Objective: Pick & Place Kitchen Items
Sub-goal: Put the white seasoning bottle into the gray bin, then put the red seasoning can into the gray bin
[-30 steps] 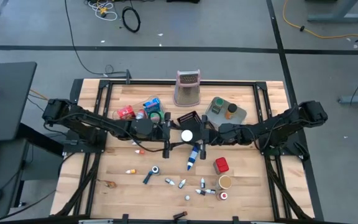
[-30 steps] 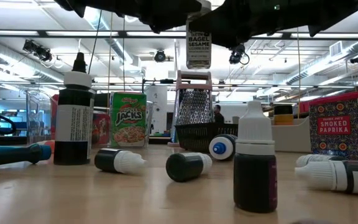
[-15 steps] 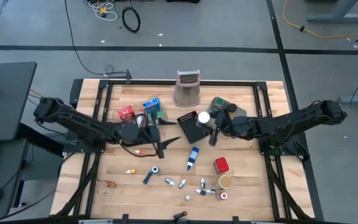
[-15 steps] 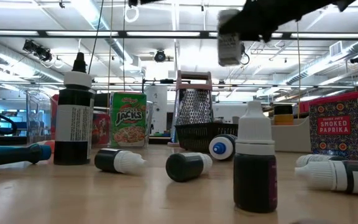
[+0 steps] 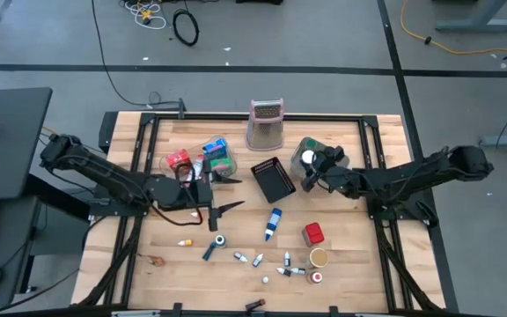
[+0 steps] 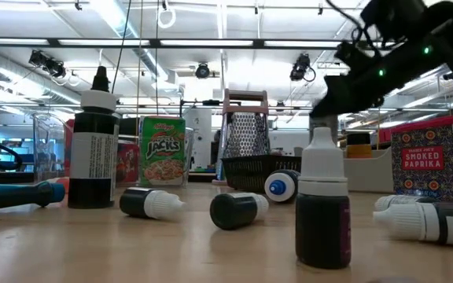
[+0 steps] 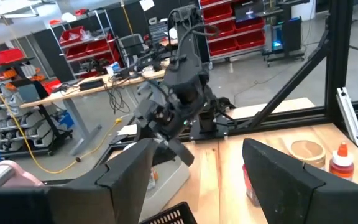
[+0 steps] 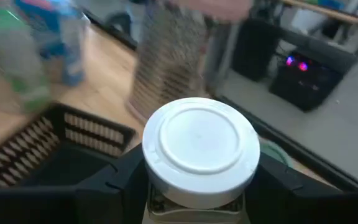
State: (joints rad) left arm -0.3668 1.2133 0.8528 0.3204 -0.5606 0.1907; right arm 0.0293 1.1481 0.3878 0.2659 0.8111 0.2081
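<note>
Two grippers work around the basket (image 5: 272,180). Nearer than it, loose vials (image 5: 259,260) and a red can (image 5: 313,233) lie on the table (image 5: 165,255). Just left of it, the left gripper (image 5: 221,208) gapes wide, empty. Right of it, the right gripper (image 5: 309,165) clamps a white-capped jar (image 8: 201,147) (above the grey bin (image 5: 341,161)).

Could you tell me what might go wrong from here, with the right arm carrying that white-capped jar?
The right gripper holds the white-capped jar by its sides in mid-air over the grey bin; a slip might drop it onto the cans there. The black mesh basket and metal grater stand close, so a swing could clip them. The left gripper, open, waits nearby.
</note>
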